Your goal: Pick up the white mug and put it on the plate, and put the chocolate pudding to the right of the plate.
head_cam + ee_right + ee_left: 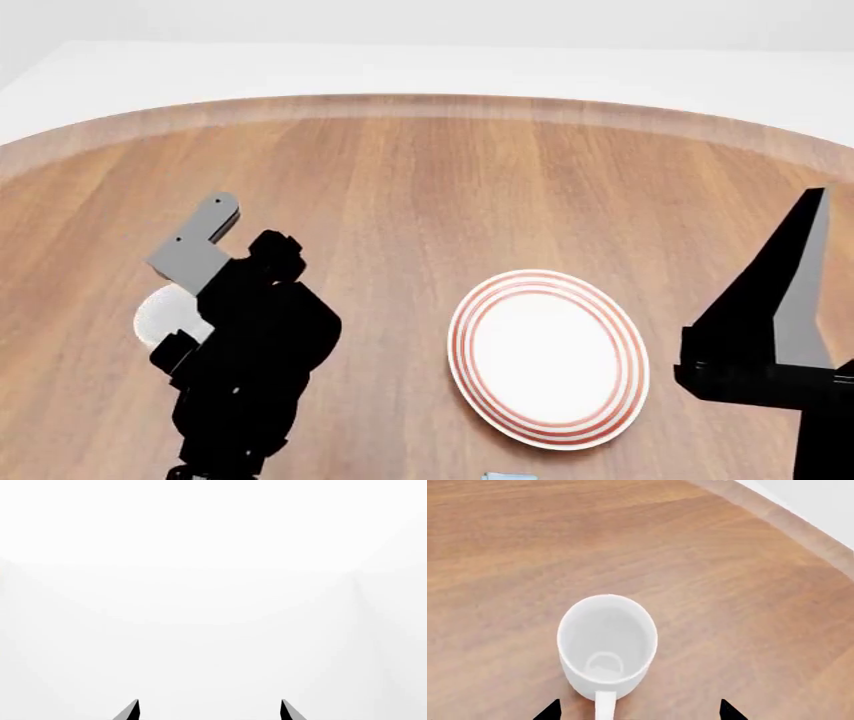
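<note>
The left hand [639,711] hangs over the white mug [607,647] with its two dark fingertips spread wide and nothing between them. In the left wrist view the tips stand to either side of the mug's handle, which points straight back toward the hand, while the open mouth of the mug lies just beyond them. The mug stands upright on the tabletop [727,580], and I see nothing in it. The handle runs along the line of the hand's approach, much nearer the left tip than the right, so a straight drop should bring the fingers down beside the handle or across the near wall; that alignment is what the grasp depends on.

In the head view the left arm covers only part of the mug, and much of it shows at the arm's outer side. The plate [549,357] lies well apart from the mug, on the side toward the right arm, flat and bare. The left hand is plainly the nearer one to the mug.

The right hand [209,711] shows only two tips against blank white, parted and holding nothing; it seems raised and pointed away from the tabletop.

The chocolate pudding [509,476] is barely visible as a light blue edge just below the plate.
</note>
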### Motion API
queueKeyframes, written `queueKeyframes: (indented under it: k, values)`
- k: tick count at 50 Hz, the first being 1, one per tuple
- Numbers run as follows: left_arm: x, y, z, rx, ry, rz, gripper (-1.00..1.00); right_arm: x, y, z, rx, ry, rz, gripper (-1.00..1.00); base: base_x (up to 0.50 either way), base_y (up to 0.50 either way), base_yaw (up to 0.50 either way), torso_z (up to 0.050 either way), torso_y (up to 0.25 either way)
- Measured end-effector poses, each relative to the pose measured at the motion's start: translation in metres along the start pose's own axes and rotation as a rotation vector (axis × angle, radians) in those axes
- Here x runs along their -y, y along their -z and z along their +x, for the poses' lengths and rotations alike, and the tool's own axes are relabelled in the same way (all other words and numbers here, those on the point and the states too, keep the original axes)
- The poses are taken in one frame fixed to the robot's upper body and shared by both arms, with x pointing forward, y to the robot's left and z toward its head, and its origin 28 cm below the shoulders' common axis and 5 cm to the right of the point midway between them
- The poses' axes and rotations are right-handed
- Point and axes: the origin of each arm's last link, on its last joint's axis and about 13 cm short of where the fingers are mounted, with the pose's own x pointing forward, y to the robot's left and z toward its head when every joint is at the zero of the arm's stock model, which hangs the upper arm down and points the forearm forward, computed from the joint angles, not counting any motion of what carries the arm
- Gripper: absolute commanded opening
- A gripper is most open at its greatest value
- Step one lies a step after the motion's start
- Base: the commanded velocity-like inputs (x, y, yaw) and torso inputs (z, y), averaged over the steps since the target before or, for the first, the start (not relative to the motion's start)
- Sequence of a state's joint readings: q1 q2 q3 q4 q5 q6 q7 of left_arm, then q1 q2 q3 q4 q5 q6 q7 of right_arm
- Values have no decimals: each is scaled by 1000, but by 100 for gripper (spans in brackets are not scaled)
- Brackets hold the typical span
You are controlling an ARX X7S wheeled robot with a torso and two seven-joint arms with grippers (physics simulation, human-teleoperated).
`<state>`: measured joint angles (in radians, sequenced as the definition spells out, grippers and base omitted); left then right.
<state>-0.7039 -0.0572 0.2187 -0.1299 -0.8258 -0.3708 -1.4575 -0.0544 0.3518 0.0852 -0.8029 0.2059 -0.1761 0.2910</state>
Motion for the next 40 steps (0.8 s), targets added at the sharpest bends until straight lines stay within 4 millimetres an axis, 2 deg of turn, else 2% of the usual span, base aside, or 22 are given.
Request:
queueKeyframes:
  k: [40]
  values:
    - [-11, 31, 38, -69, -62, 122, 100, 0, 0, 0, 0, 1, -1, 100, 0, 0, 0, 0, 0]
